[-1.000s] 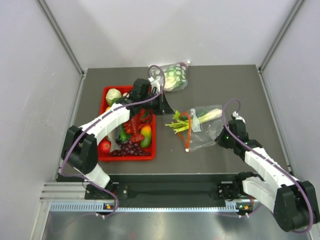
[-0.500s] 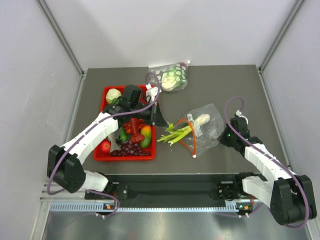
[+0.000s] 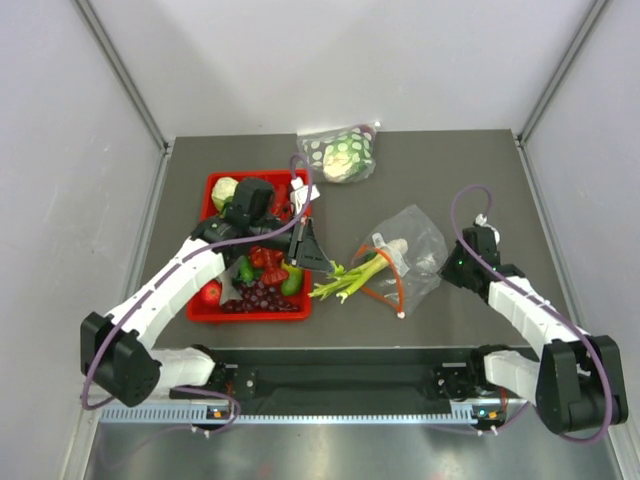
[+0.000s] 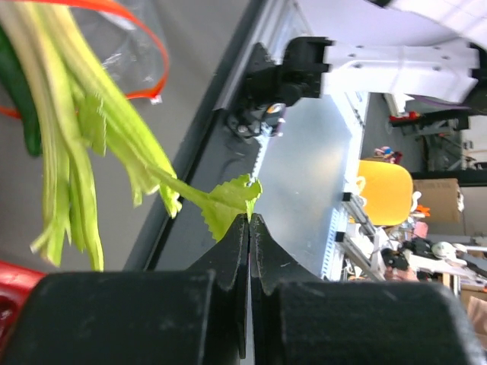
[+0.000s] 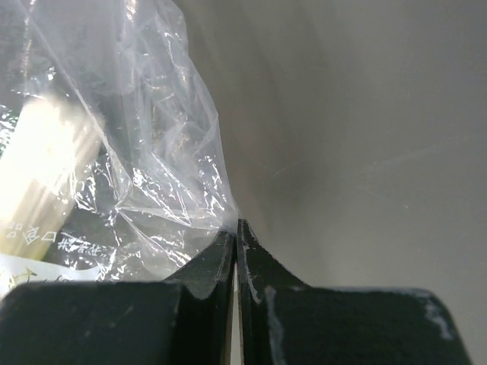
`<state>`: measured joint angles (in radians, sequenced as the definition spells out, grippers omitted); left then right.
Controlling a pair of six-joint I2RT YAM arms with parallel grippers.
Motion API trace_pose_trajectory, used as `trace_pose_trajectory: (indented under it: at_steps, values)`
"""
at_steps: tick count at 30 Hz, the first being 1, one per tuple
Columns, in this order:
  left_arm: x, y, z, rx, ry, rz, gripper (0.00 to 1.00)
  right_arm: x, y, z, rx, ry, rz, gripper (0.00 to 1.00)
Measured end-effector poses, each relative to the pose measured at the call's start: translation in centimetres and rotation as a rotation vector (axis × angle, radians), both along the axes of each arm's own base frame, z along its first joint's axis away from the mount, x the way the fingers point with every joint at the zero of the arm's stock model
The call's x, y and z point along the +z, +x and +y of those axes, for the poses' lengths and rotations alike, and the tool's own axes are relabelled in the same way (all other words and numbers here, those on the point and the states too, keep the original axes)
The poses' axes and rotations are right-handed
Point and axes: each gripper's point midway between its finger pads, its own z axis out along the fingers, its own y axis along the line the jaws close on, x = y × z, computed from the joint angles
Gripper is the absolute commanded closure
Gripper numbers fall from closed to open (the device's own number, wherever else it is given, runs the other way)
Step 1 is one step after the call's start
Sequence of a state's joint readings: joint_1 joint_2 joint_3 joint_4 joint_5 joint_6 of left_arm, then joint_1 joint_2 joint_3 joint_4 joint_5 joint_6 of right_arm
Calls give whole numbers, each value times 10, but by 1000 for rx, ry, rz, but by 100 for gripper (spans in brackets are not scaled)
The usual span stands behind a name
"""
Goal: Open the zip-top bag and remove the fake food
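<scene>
Crinkly clear plastic zip-top bag (image 5: 144, 144) is pinched at the tips of the right gripper (image 5: 237, 230). Left gripper (image 4: 249, 222) nips a serrated leaf of pale green plastic celery (image 4: 72, 144).

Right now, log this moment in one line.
left gripper shut on leaf of pale green plastic celery bunch | right gripper shut on clear crinkly zip-top bag | celery leafy end outside bag

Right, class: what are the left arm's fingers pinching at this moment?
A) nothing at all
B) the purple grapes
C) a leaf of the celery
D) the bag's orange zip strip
C: in the left wrist view the closed left fingers clamp the tip of a green celery leaf; the clear bag is pinched by the right fingers instead.
</scene>
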<state>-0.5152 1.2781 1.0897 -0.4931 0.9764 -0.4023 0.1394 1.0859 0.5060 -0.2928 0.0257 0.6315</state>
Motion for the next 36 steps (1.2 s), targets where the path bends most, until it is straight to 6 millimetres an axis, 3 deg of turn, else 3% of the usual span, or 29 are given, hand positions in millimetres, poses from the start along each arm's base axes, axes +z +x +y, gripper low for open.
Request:
trace_pose_trajectory:
  at_steps: [8,15,16,18,19,22,31,36]
  values:
    - [33,-13,-2,-39,-102,-3,100,-3,2,-2,-7,-2,15,100]
    - [43,-11,-5,-34,-135,-11,100,1,10,0,-2,5,5,98]
    - [44,-10,-5,-34,-138,-14,100,1,10,0,2,6,4,94]
    - [46,-9,-6,-32,-145,-18,100,2,10,2,20,8,1,74]
    - [47,-8,-7,-31,-149,-22,100,3,10,3,29,8,-4,56]
    - [49,-5,-9,-31,-162,-28,100,14,12,5,66,6,-48,33]
    - [42,4,-16,-36,-167,-8,100,84,18,20,222,-31,-295,23]
    - [40,8,-18,-34,-167,-2,100,110,4,57,379,-31,-392,22]
